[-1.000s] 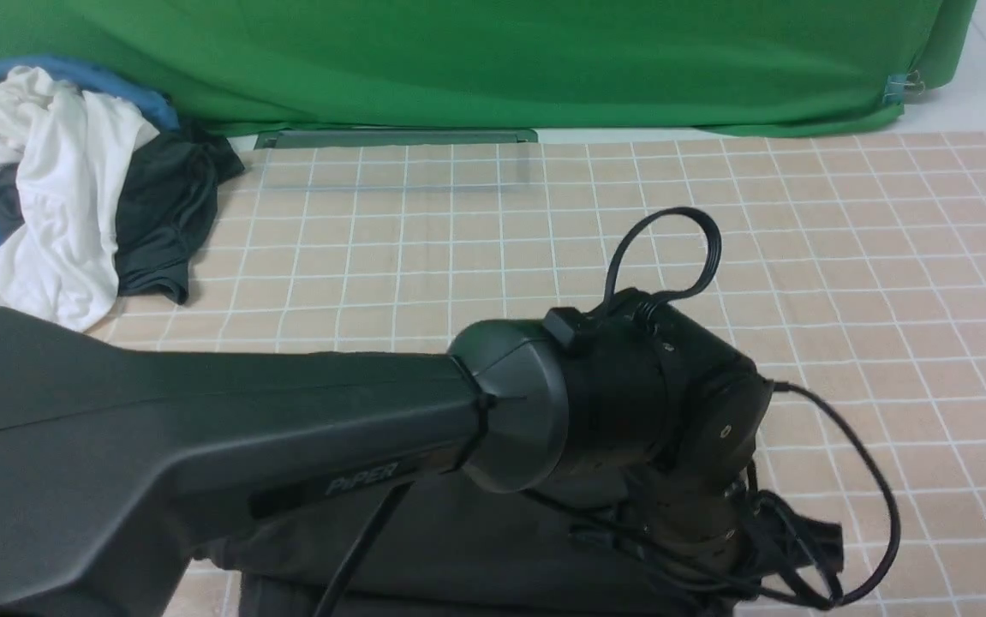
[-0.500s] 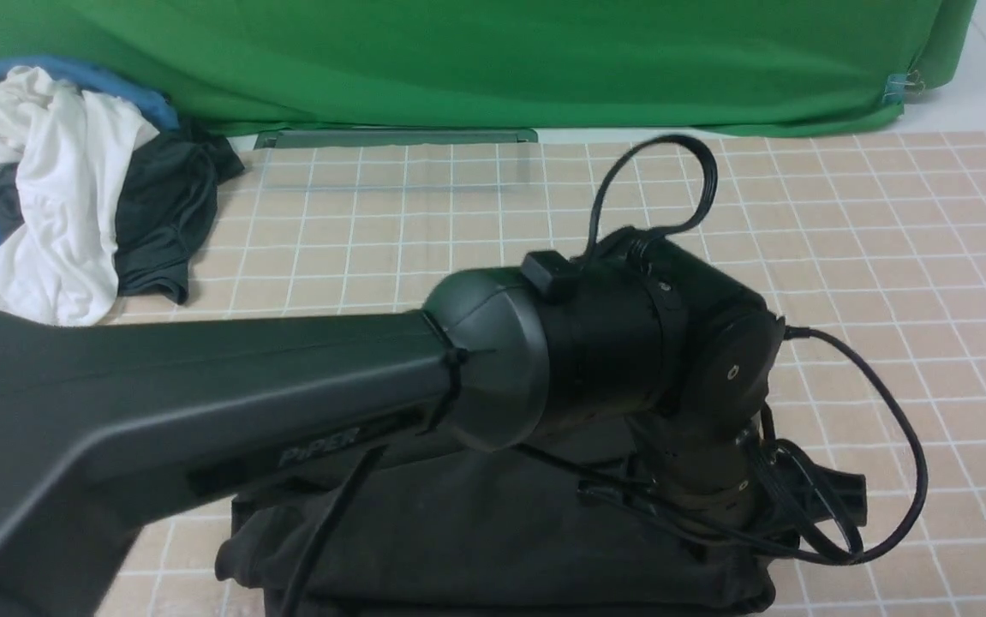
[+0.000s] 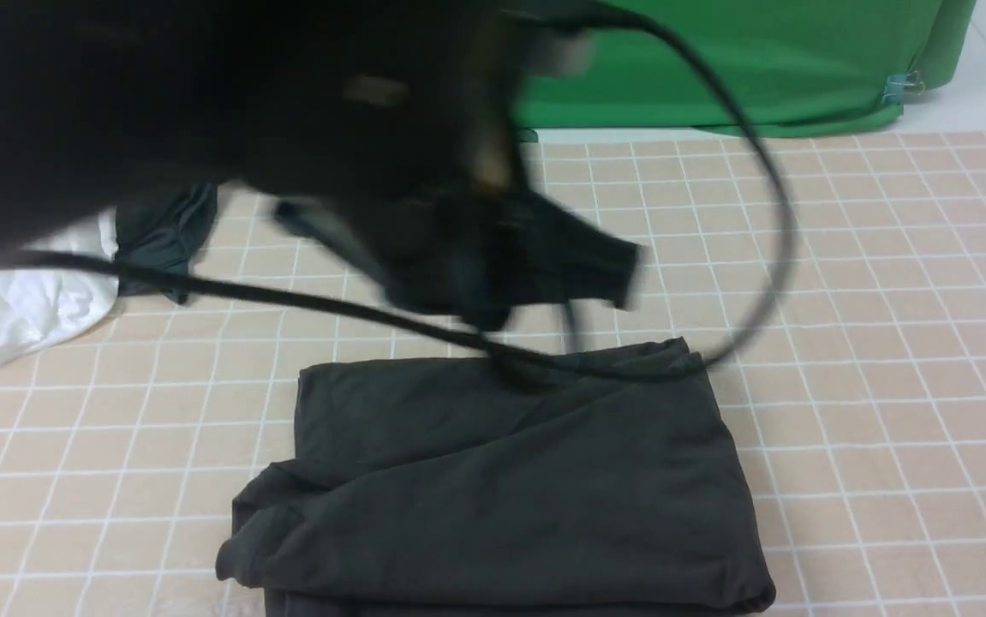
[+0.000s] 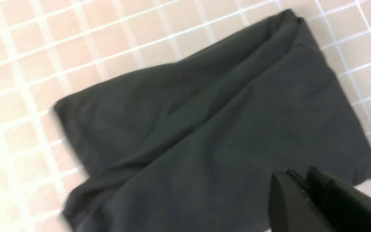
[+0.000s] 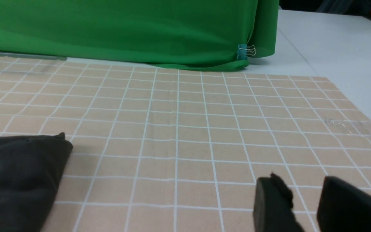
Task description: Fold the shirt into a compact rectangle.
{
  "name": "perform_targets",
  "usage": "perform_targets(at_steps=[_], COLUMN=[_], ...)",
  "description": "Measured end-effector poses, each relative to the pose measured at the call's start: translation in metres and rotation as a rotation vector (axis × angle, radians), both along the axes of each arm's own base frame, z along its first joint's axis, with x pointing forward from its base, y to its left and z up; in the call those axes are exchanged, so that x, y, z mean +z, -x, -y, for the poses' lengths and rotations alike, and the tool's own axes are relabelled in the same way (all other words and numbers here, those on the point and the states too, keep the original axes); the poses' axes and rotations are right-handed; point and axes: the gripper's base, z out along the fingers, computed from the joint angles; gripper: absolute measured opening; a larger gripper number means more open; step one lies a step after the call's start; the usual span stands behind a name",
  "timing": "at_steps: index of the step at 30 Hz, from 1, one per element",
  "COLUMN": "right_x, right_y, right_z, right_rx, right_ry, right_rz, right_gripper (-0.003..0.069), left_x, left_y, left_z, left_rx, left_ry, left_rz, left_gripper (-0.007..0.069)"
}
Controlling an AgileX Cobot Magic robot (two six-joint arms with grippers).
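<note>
Shirt point(image 3: 501, 480) lies folded into a rough black rectangle on the checked tablecloth point(image 3: 887, 343), front view; the blurred left gripper point(image 3: 621, 270) hangs above its far edge. Left wrist view: jaws pressed together, empty, over the cloth. Right wrist view: the right gripper point(image 5: 304, 206) stands parted, empty, beside the shirt.

black shirt point(image 3: 501, 480), tan white-gridded mat point(image 3: 887, 343), green backdrop point(image 3: 715, 68)

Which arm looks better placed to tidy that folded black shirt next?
Probably the left. Its pincer is shut and hangs right over the shirt, while the right pincer sits off to the side above bare checked cloth, holding nothing.
</note>
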Motion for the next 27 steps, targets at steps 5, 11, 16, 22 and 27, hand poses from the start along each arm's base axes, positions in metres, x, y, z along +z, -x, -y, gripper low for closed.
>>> perform_targets(at_steps=[5, 11, 16, 22, 27], right_x=[0.000, 0.000, 0.000, 0.000, 0.000], right_y=[0.000, 0.000, 0.000, 0.000, 0.000], right_z=[0.000, 0.000, 0.000, 0.000, 0.000], right_rx=[0.000, 0.000, 0.000, 0.000, 0.000], right_ry=[0.000, 0.000, 0.000, 0.000, 0.000], right_rz=[0.000, 0.000, 0.000, 0.000, 0.000], right_gripper=[0.0239, 0.0239, 0.0239, 0.0239, 0.0242], left_x=[-0.010, -0.035, -0.061, -0.070, -0.064], left_y=[0.017, 0.064, 0.086, 0.081, 0.069], left_z=[-0.067, -0.096, -0.110, -0.120, -0.132], left_rx=[-0.010, -0.275, -0.287, -0.115, -0.054], left_ry=[0.077, 0.432, 0.602, 0.685, 0.568], left_rz=[-0.012, 0.079, 0.261, 0.375, 0.594], left_gripper=[0.0017, 0.0017, 0.0017, 0.0017, 0.0017])
